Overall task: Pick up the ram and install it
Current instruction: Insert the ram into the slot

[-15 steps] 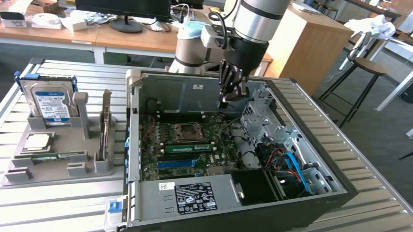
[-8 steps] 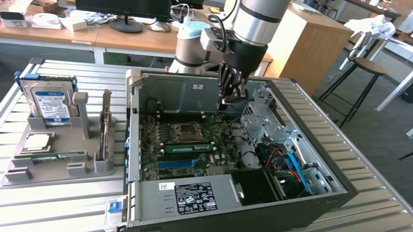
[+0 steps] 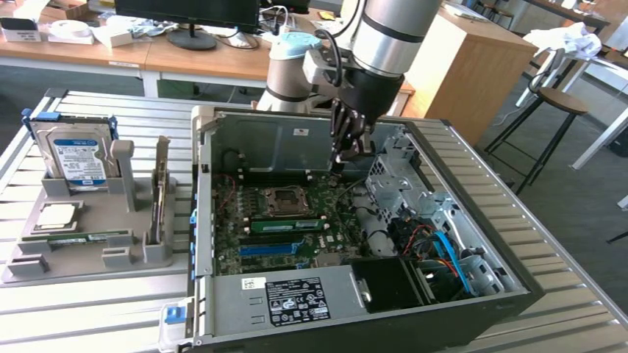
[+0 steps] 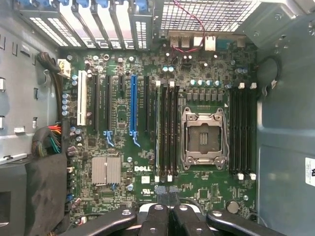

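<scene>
Above the open computer case [image 3: 284, 143], in the upper middle of the exterior view, the arm hangs its claw [image 3: 343, 158] over the motherboard [image 3: 240, 232], clear of the board. Its dark fingers are pressed together, tip against tip. In the wrist view the same claw [image 4: 166, 192] rises from the bottom centre, its ridged tips meeting just beneath the lower ends of the memory slots [image 4: 170, 132].

At the centre of the exterior view the ram [image 3: 284, 224] stands on its long edge in the slots, a green stick with dark chips. It runs across the frame between the CPU socket [image 3: 284, 198] above it and the blue expansion slot [image 3: 275, 248] below it. The claw is nearest this stick but well apart from it.

In the wrist view the CPU socket [image 4: 203, 137] sits right of centre, the blue expansion slot [image 4: 133, 103] left of centre, and a ribbed heatsink [image 4: 106, 170] at lower left.

On the slatted metal tabletop [image 3: 579, 309], at the left of the exterior view, a grey fixture [image 3: 98, 257] holds a blue-labelled hard drive [image 3: 73, 154] upright and a square processor chip [image 3: 57, 215] lying flat. A thin green strip [image 3: 84, 237] lies in its front groove; what it is I cannot tell.
</scene>
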Motion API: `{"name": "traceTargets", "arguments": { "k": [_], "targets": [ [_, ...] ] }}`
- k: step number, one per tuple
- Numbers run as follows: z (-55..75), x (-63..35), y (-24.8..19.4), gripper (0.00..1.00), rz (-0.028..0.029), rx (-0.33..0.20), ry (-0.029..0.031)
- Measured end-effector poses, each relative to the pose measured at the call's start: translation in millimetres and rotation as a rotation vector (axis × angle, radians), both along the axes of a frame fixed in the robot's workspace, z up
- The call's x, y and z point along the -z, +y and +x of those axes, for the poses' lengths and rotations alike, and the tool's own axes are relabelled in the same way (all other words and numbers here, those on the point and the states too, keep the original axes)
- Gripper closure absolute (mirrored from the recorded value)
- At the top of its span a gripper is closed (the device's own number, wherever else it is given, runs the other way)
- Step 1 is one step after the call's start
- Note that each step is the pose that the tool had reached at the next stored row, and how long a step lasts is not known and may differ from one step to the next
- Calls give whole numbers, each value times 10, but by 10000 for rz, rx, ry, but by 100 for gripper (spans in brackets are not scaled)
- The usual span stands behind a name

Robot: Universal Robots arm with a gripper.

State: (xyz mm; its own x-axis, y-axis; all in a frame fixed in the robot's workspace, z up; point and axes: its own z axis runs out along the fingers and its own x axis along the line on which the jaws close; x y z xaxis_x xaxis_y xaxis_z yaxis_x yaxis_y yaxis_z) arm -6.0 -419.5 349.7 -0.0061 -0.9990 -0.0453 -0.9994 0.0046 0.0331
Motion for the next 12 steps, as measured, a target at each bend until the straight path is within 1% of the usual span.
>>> {"name": "traceTargets", "arguments": {
  "k": [12],
  "targets": [
    [0, 114, 0, 90, 0, 0, 0]
  ]
}}
